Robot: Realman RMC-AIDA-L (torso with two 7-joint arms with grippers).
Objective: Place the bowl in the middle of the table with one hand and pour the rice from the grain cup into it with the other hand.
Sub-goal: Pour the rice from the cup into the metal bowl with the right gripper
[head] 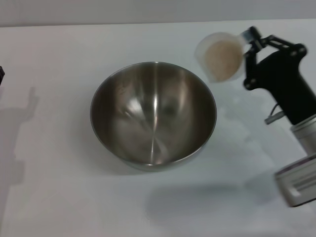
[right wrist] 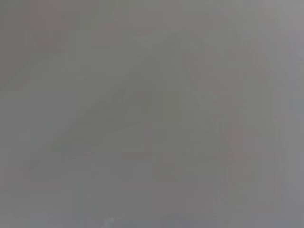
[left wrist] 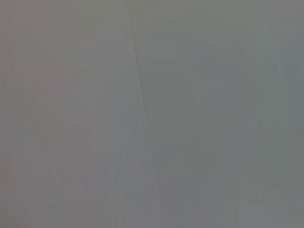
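The steel bowl (head: 153, 113) stands upright in the middle of the white table (head: 59, 197), with nothing visible inside. My right gripper (head: 248, 47) is shut on the rim of the clear grain cup (head: 220, 57) and holds it in the air just past the bowl's far right edge. The cup is tilted with its mouth toward the bowl, and the beige rice (head: 222, 60) is still inside it. My left gripper shows only as a dark sliver (head: 1, 76) at the left edge of the head view. Both wrist views show only plain grey.
The table's far edge (head: 148, 23) runs across the top of the head view. The right arm's silver wrist (head: 301, 173) hangs over the table's right side. Arm shadows lie on the table at left and in front of the bowl.
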